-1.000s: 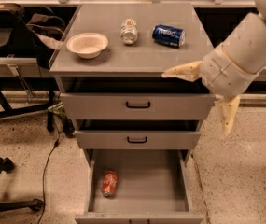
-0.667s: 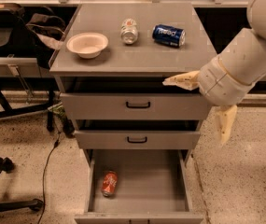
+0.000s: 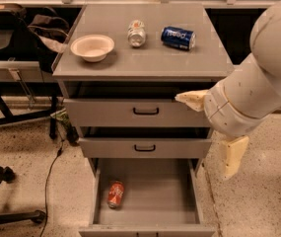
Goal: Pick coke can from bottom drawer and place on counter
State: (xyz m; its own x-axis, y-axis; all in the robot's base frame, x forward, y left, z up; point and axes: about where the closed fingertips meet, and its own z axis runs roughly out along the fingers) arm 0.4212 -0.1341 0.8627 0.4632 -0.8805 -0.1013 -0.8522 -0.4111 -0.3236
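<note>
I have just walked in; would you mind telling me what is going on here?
The robot's pincer hangs open beside the upper drawers, on the right of the view, holding nothing. The coke can lies untouched at the left of the open bottom drawer. The counter carries a bowl, a silver can and a blue can.

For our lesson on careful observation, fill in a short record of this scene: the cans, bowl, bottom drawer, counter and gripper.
coke can: lying on its side in the bottom drawer, near its left wall
bottom drawer: pulled open
counter: holds a bowl and two cans
white bowl: upright, left part of counter
silver can: counter, middle rear
blue Pepsi can: on its side, right of the silver can
gripper: right of the cabinet front, level with the upper drawers, jaws spread wide, holding nothing
</note>
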